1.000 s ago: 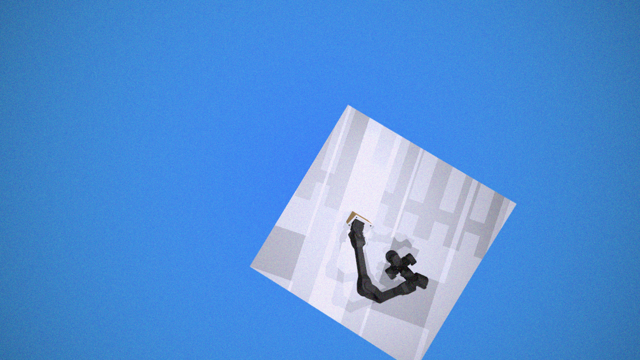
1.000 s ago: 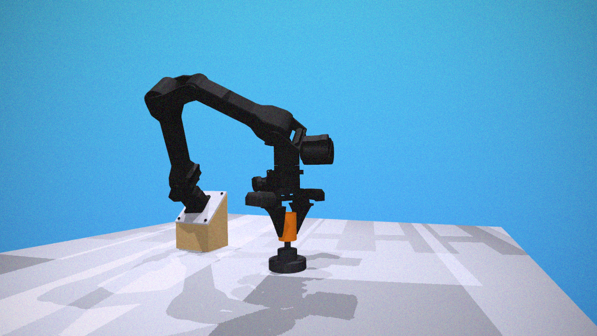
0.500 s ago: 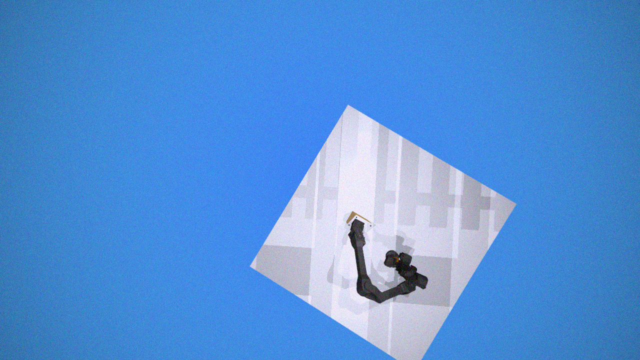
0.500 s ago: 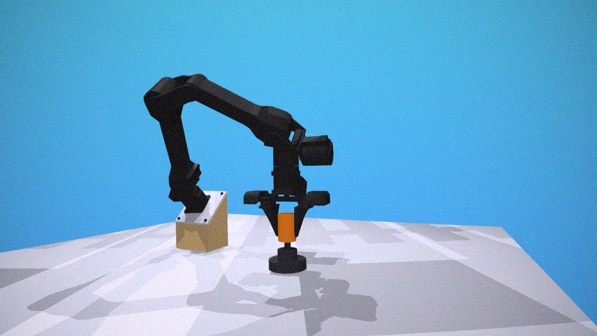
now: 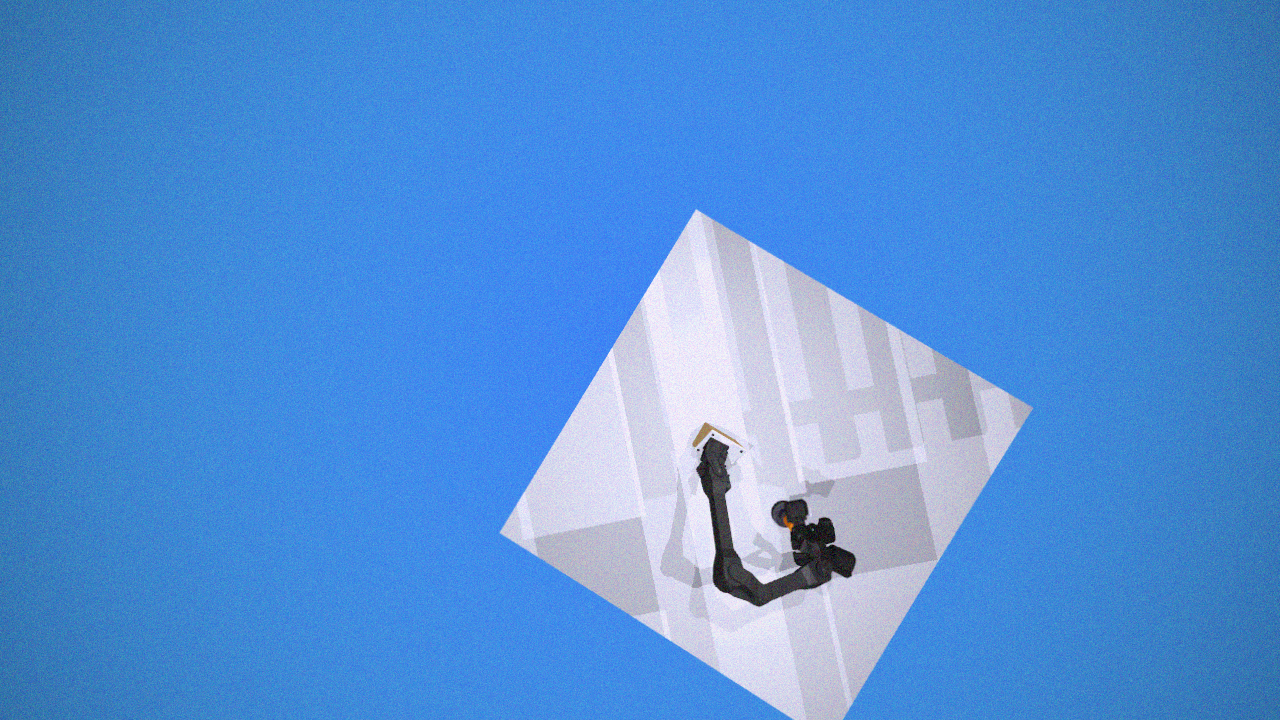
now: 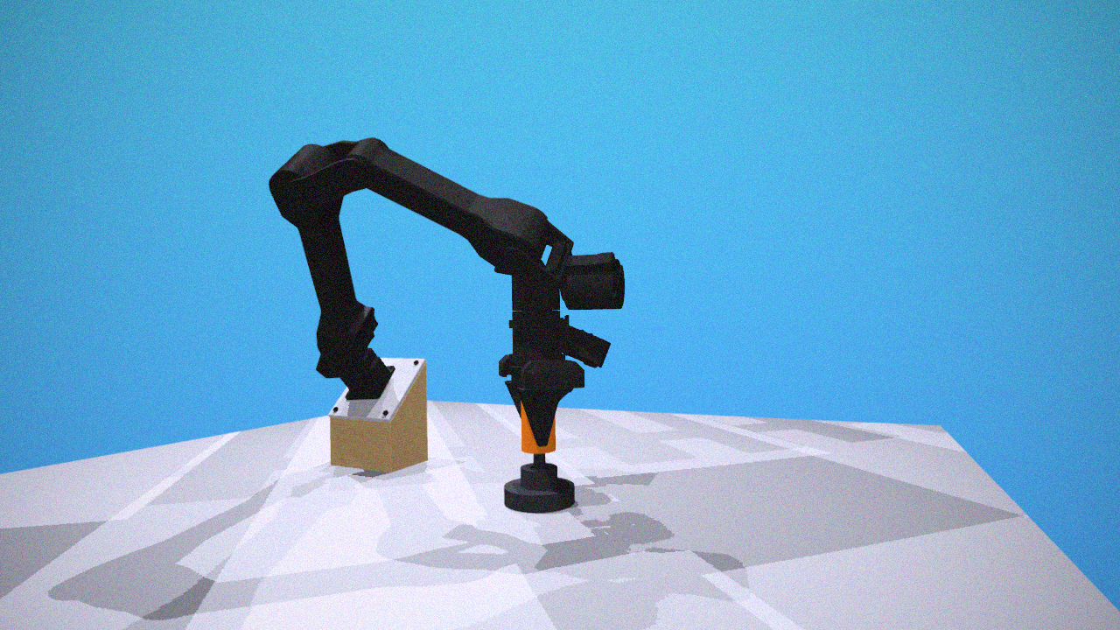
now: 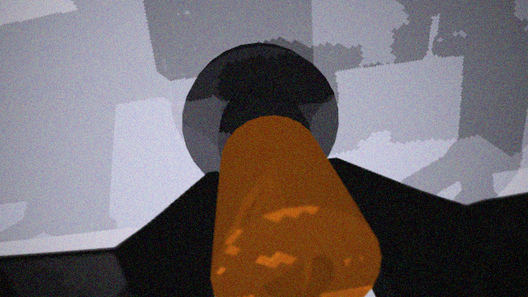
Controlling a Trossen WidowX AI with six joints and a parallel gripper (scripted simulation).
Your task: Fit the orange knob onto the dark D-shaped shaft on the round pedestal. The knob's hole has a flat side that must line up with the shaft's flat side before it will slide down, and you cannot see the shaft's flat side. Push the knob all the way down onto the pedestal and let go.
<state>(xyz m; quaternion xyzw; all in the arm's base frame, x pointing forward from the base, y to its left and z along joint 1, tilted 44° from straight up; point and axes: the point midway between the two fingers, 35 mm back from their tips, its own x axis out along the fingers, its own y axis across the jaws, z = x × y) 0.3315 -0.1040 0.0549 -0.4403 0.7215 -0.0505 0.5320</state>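
The orange knob (image 5: 785,521) (image 6: 528,441) (image 7: 285,177) is upright between the fingers of my gripper (image 6: 539,440) (image 7: 273,176), which is shut on it. The round dark pedestal (image 5: 777,513) (image 6: 538,496) (image 7: 199,124) stands on the table under the knob. In the exterior view a short length of the dark shaft (image 6: 538,458) shows between the knob's lower end and the pedestal's raised collar, so the knob is not down on the pedestal. The knob looks in line with the shaft. The shaft's top, its flat side and the knob's hole are hidden.
The arm's base sits on a wooden block (image 5: 702,433) (image 6: 408,435) with a white sloped top, behind and left of the pedestal in the exterior view. The pale table (image 5: 698,340) (image 6: 900,579) carries patchy grey shadows. Its edges show in the top and exterior views.
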